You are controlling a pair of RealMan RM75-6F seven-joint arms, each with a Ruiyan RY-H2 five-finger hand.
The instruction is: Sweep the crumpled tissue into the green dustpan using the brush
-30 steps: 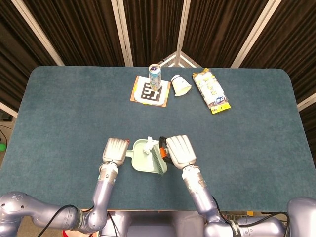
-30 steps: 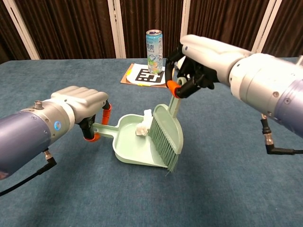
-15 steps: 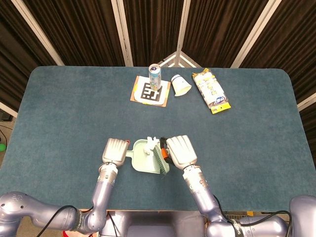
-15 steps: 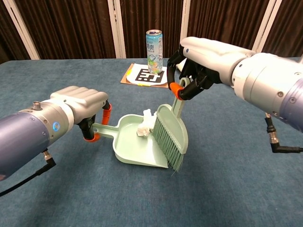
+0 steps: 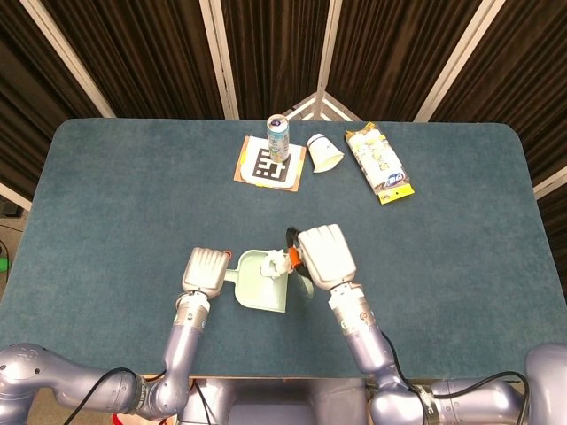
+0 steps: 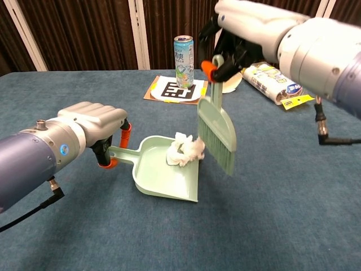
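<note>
The green dustpan (image 6: 163,172) lies flat on the blue surface (image 6: 271,203), nearest the robot. Its handle is gripped by the left robot hand (image 6: 96,121), whose fingers are curled closed around it. The crumpled tissue (image 6: 186,151) is seen inside the dustpan, at its right side, just beside the brush bristles. The brush (image 6: 217,132) is held off the surface by the right robot hand (image 6: 240,31), closed on its green handle, with the bristles pointing down. Farther back, a can (image 6: 183,53) stands on a printed card (image 6: 175,90). A white cup (image 5: 324,152) lies tipped beside it, and a yellow packet (image 5: 379,163) lies further right.
</note>
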